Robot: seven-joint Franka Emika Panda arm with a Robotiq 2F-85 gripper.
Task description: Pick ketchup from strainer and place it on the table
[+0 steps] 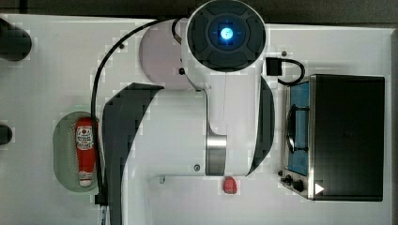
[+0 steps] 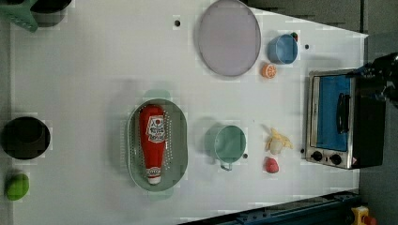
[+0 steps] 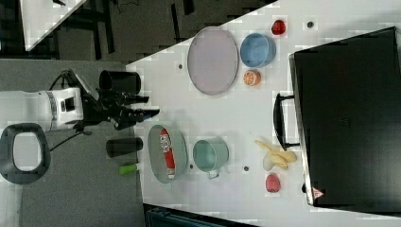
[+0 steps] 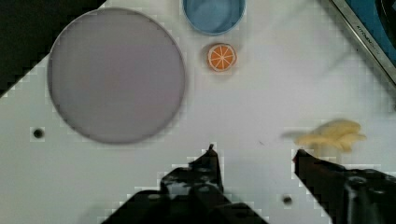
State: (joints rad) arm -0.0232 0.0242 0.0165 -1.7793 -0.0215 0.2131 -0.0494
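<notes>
The ketchup [image 2: 154, 140], a red squeeze bottle with a white cap and label, lies on its side in the pale green strainer [image 2: 180, 140] on the white table [image 2: 84, 70]. The top view shows the ketchup [image 1: 86, 151] in the strainer [image 1: 63, 150] at the top view's left, beside the arm. In the right view my gripper [image 3: 149, 106] hangs clear of the ketchup [image 3: 167, 152] and strainer [image 3: 156, 161], up and to the right view's left of them. In the wrist view my gripper [image 4: 254, 154] stands open over bare table, nothing between its fingers.
A green cup [image 2: 227, 144] stands beside the strainer. Beyond it are a banana [image 2: 278, 140], a strawberry [image 2: 271, 165] and a toaster oven [image 2: 335, 117]. A grey plate [image 2: 228, 37], blue cup [image 2: 283, 48] and orange slice [image 2: 268, 71] sit further off. A black cup [image 2: 24, 137] is at the edge.
</notes>
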